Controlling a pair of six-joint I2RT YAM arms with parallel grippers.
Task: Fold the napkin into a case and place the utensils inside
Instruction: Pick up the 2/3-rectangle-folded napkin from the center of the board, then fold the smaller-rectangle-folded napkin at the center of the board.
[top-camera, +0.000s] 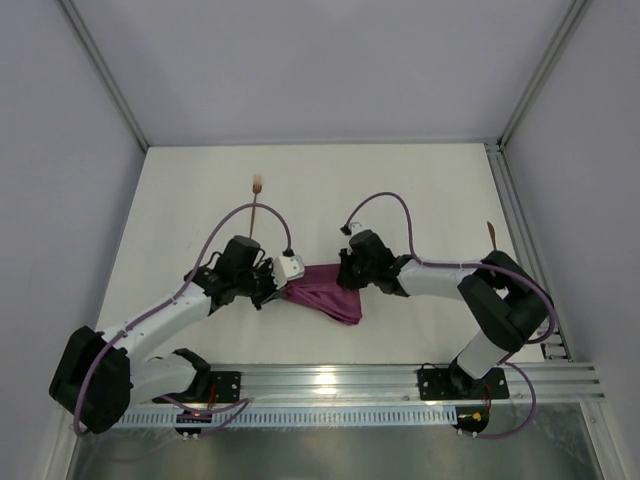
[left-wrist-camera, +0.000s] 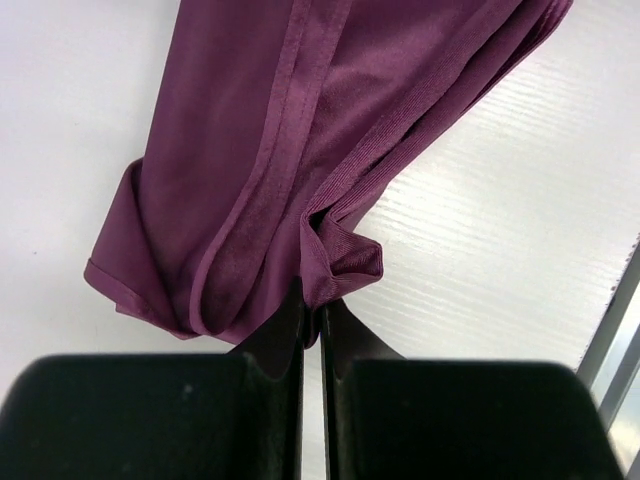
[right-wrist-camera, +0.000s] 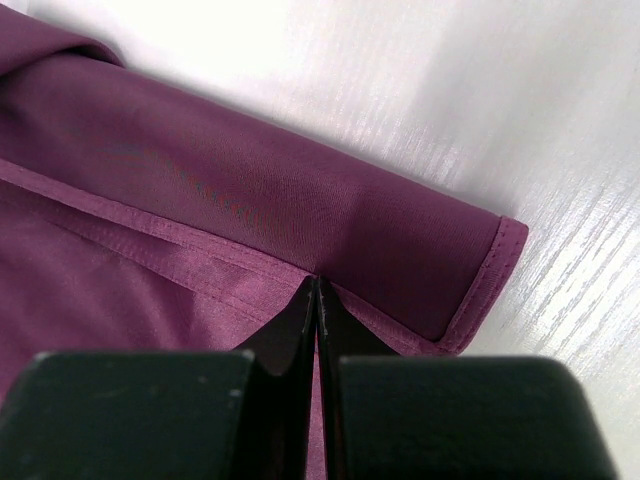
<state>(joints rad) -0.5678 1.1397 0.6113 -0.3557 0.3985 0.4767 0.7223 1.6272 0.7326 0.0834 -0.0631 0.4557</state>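
Note:
The magenta-purple napkin (top-camera: 328, 292) lies between my two grippers near the table's front, only its left end lifted. My left gripper (top-camera: 285, 284) is shut on a crumpled corner of it; in the left wrist view the napkin (left-wrist-camera: 250, 150) runs away in long folds from the left gripper (left-wrist-camera: 312, 304). My right gripper (top-camera: 346, 277) is shut on the napkin's opposite end. In the right wrist view the right gripper (right-wrist-camera: 317, 284) pinches the napkin (right-wrist-camera: 250, 195) at a hemmed fold. A copper fork (top-camera: 257, 203) with a pale head lies behind the left arm. A second utensil (top-camera: 491, 235) lies at the far right.
An aluminium rail (top-camera: 400, 380) carrying both arm bases runs along the near edge. A metal frame rail (top-camera: 512, 220) borders the table's right side, close to the second utensil. Grey walls enclose the left, back and right.

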